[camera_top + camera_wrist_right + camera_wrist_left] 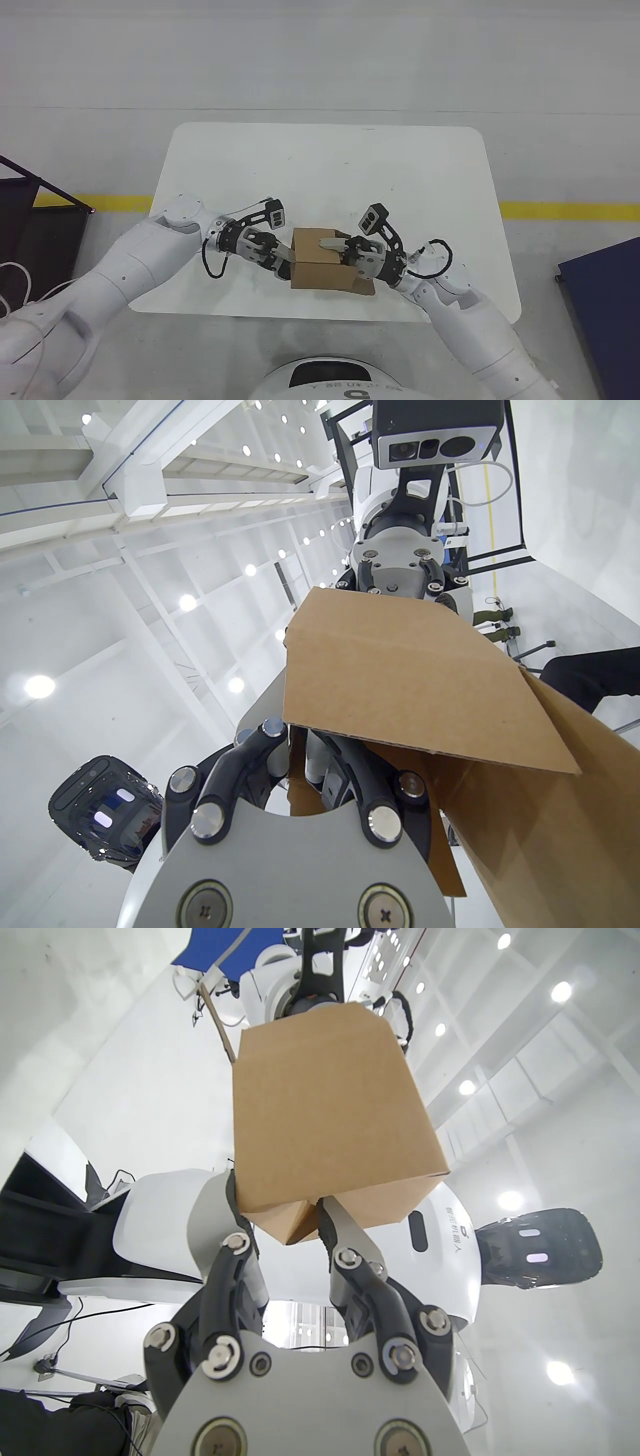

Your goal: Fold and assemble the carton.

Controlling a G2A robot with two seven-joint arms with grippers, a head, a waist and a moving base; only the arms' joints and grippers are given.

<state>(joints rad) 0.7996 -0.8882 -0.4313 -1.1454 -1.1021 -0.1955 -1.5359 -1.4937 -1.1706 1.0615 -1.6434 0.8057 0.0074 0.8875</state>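
A brown cardboard carton is held well above the front middle of the white table, between both arms. My left gripper is at its left end. In the left wrist view this gripper is shut on a folded flap at the near corner of the carton. My right gripper is at the carton's right end. In the right wrist view its fingers close around a flap edge of the carton, and a loose flap hides the tips. The carton's right end stands open with flaps spread.
The carton is near the table's front edge, with bare surface behind and to both sides. A dark frame stands on the floor at the left, a dark blue panel at the right. A yellow floor line runs under the table.
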